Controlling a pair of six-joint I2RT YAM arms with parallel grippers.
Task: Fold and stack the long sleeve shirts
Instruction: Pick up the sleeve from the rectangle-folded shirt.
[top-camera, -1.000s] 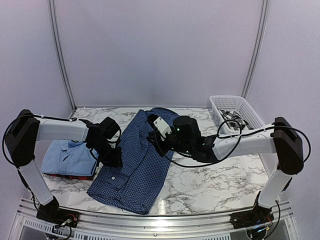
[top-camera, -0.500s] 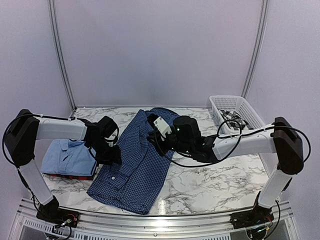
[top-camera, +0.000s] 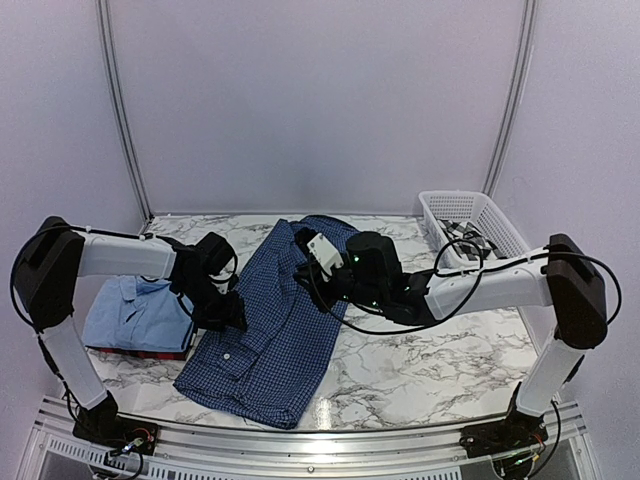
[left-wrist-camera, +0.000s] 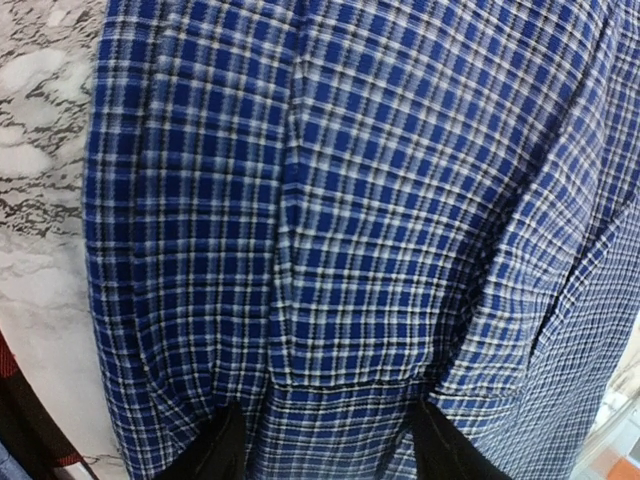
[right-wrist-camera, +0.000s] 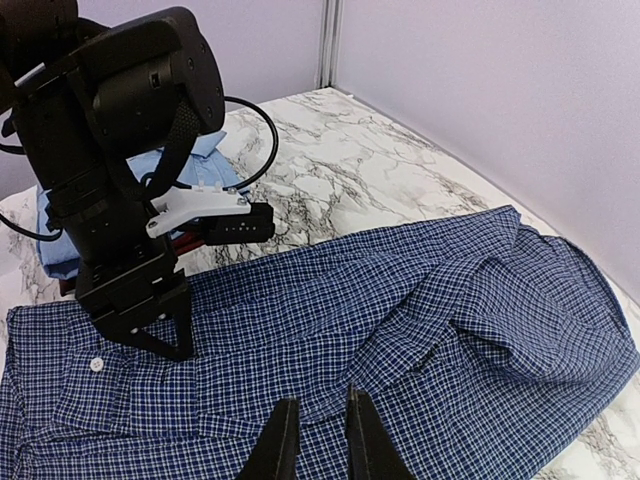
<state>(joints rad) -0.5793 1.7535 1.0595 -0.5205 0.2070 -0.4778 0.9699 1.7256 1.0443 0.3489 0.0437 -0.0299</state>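
Far left, the light blue shirt (top-camera: 135, 310) is lying folded on the dark red shirt (top-camera: 140, 351), so the stack is looking started w/ two done. Left gripper (left-wrist-camera: 330, 412) is standing spread wide, tips pressing the left edge of the navy check shirt (top-camera: 280, 330), which is lying as a long strip diagonally mid-surface (top-camera: 420, 350), collar end far. Right gripper (right-wrist-camera: 320, 398) is hovering over the far, rumpled end, fingers nearly together; can't tell if any cloth is pinched. Far right, the basket (top-camera: 500, 225) is holding the black-and-white checked shirt (top-camera: 468, 240). Step prob. in hand: folding navy no. 3. Next is likely needing both grippers grabbing one end & bringing it crosswise over the other.
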